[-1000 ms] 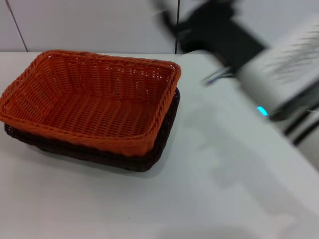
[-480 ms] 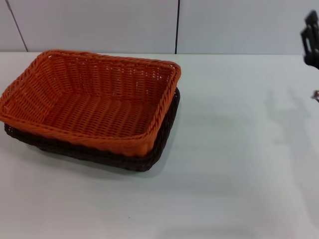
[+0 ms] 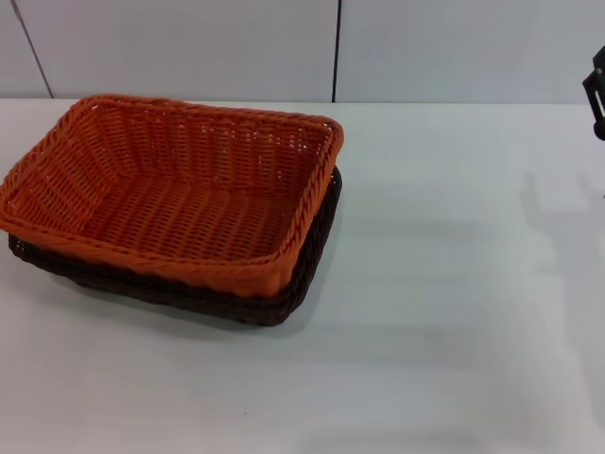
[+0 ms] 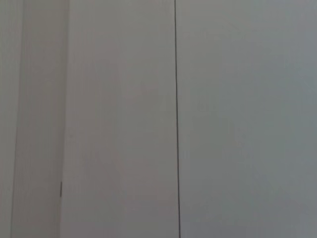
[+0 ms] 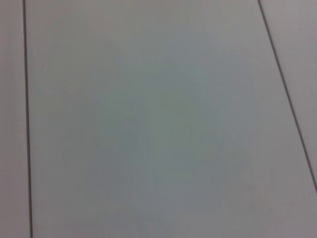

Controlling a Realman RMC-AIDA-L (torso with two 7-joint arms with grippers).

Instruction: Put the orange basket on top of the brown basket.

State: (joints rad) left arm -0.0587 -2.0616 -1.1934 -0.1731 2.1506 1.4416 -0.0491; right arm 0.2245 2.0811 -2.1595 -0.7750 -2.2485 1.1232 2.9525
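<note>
The orange basket point(image 3: 180, 189) sits nested on top of the brown basket point(image 3: 307, 260) at the left of the white table point(image 3: 444, 284) in the head view. Only the brown basket's lower edge and right side show beneath it. A black part of my right arm point(image 3: 596, 93) shows at the far right edge, well away from the baskets; its fingers are not seen. My left gripper is out of view. Both wrist views show only plain panelled wall.
A grey panelled wall point(image 3: 425, 47) with a dark vertical seam stands behind the table. The table surface stretches right and in front of the baskets.
My right arm has swung away from beside the baskets to the far right edge of the head view. The baskets have not moved.
</note>
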